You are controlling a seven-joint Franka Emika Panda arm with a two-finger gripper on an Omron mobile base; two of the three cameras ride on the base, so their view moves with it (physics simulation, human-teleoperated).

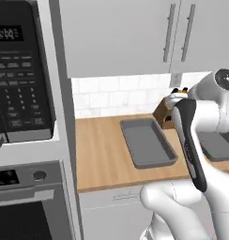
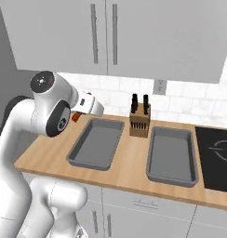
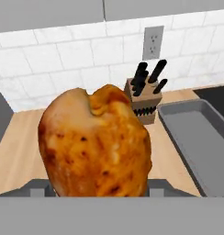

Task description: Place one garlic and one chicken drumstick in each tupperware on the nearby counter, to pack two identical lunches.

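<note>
In your right base view, the counter [image 2: 129, 174] crosses the middle of the frame. Two tupperware trays lie on it: the left tray [image 2: 96, 143] at centre left, the right tray [image 2: 172, 155] at centre right. A knife block [image 2: 139, 118] stands between them, set back toward the tiled wall [image 2: 190, 100]. A stovetop [image 2: 216, 158] sits at the right edge, just beside the right tray. Cabinets [image 2: 134, 35] span the top. In your left base view, a microwave [image 1: 22, 70] occupies the upper left, with an oven [image 1: 29, 206] below it. In your hand view, a chicken drumstick [image 3: 95, 142] sits at centre, in front of the knife block.
</note>
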